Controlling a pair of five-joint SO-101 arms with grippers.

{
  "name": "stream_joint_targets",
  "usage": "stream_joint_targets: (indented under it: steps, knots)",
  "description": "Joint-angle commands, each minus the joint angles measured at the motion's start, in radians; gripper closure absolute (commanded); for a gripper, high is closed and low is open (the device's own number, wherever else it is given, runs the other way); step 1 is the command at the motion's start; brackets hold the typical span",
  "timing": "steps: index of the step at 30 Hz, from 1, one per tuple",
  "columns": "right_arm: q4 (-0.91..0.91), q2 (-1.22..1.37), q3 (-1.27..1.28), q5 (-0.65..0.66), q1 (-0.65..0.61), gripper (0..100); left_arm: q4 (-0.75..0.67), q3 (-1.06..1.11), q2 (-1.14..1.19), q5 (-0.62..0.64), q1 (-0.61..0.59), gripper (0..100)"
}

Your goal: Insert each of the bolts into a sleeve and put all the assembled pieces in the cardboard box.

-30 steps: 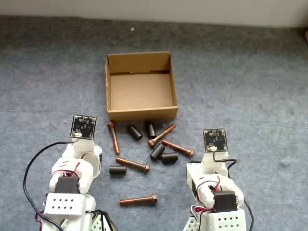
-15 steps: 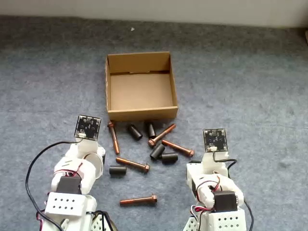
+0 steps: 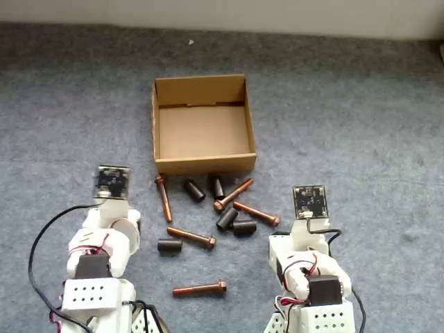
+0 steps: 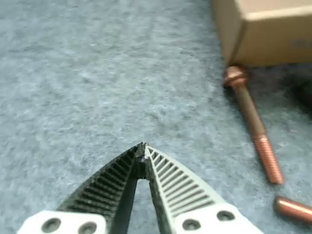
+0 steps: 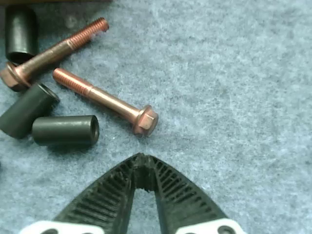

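Note:
Several copper bolts and black sleeves lie loose on the carpet in front of the cardboard box, which holds nothing. My left gripper is shut and empty, low over bare carpet, with one bolt beside it and the box corner beyond. My right gripper is shut too, just short of a bolt's head. Two sleeves lie by that bolt's shank. Another bolt and a third sleeve lie farther off.
The left arm and right arm stand at the near edge. Between them lie a bolt, another bolt and a sleeve. Grey carpet spreads to both sides of the box.
The left arm swung slightly right toward the parts, then back to the left. The right arm and all parts stayed put.

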Motion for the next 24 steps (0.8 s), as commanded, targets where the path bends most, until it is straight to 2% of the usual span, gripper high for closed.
stream_joint_targets:
  steps: [1,3,5,8,11,15,19,24]
  knots:
    - [-0.001,-0.010,-0.002,0.121,0.010,99.2,0.014,-0.056,-0.008,-0.008,-0.116,99]
    - [-0.028,-0.010,-0.004,0.215,0.012,99.2,0.014,-0.054,-0.008,-0.008,-0.114,99]
    - [-0.088,-0.010,-0.007,0.281,0.067,99.2,0.014,-0.054,-0.008,-0.012,-0.114,99]
    - [-0.173,-0.008,-0.012,0.275,0.130,99.2,0.015,-0.041,-0.008,-0.106,-0.116,99]
    - [-0.182,-0.005,-0.077,0.272,0.150,98.7,0.023,-0.024,-0.008,-0.189,-0.116,99]
    - [-0.130,-0.002,-0.223,0.272,0.101,92.2,0.038,-0.022,-0.008,-0.206,-0.114,99]
    - [-0.093,0.018,-0.366,0.273,0.010,91.5,0.068,-0.028,-0.008,-0.207,-0.114,99]
    - [-0.085,0.274,-0.512,0.269,-0.116,91.5,0.068,-0.030,-0.008,-0.207,-0.114,99]
